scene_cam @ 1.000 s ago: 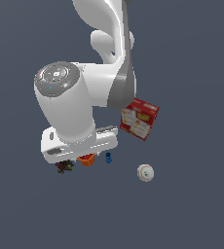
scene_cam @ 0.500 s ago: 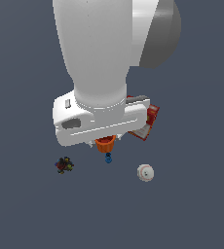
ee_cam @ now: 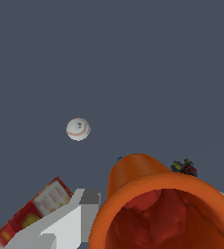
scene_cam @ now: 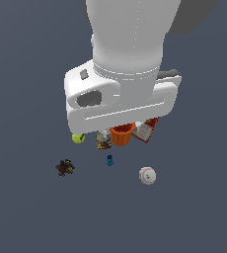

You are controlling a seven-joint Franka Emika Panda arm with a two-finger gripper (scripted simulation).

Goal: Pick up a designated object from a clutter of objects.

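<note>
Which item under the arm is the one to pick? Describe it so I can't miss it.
Look under the big white robot hand in the exterior view. The small orange tapered cup sits there, between a colourful jar and a red box; only it is plain orange and open-mouthed.

Bright orange on the cup [ee_cam: 148, 194], darker reddish mottling inside. White with thin red stitching on the baseball [ee_cam: 78, 129]. Red with white and yellow label panels on the box [ee_cam: 33, 206]. Yellow-green on the tennis ball [scene_cam: 77, 138]. Multicoloured specks on the jar [scene_cam: 103, 142]. Blue on the tiny piece [scene_cam: 110, 160]. Dark, flecked red and green, on the clump [scene_cam: 64, 168]. White on the tool [ee_cam: 67, 221]. Dull slate grey on the table [scene_cam: 26, 212].
</note>
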